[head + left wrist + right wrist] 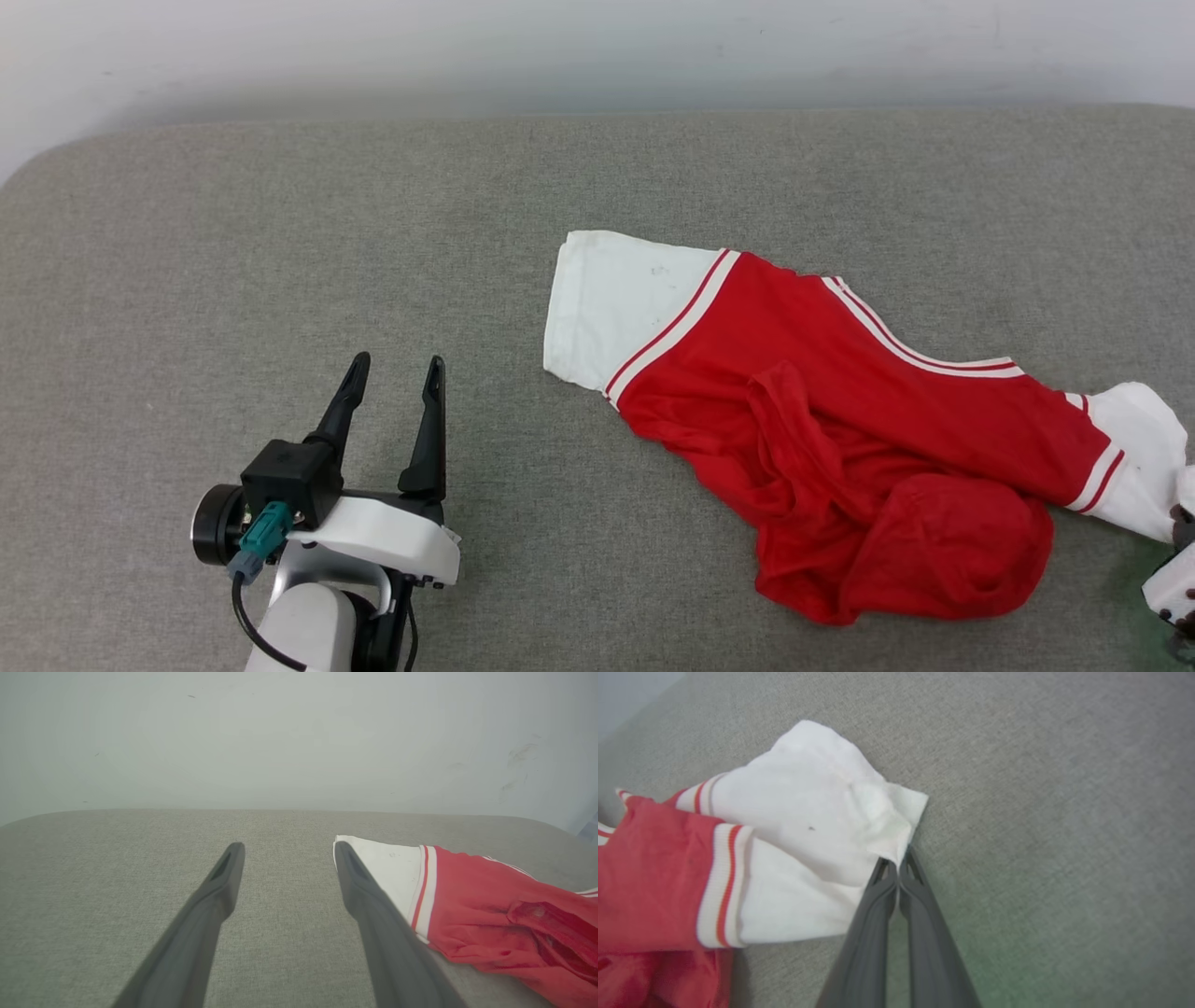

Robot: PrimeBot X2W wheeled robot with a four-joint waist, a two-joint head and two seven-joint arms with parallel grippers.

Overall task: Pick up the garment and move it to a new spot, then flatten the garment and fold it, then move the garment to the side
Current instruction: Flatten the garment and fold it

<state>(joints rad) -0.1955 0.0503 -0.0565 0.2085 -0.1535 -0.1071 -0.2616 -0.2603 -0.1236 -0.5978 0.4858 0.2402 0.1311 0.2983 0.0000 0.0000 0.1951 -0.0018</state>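
The garment (840,411), a red jersey with white sleeves and red-white striped trim, lies crumpled across the right half of the grey cushioned surface (280,233), its lettering hidden. One white sleeve points to the upper left. My left gripper (397,359) stands open over bare surface, well left of the garment (467,905); in the left wrist view its right finger sits just before the white sleeve edge. My right gripper (899,856) is shut on the corner of the other white sleeve of the garment (808,830), at the right edge of the head view.
The grey surface ends at a rounded far edge against a pale wall (597,47). Bare fabric stretches across the whole left half and along the back.
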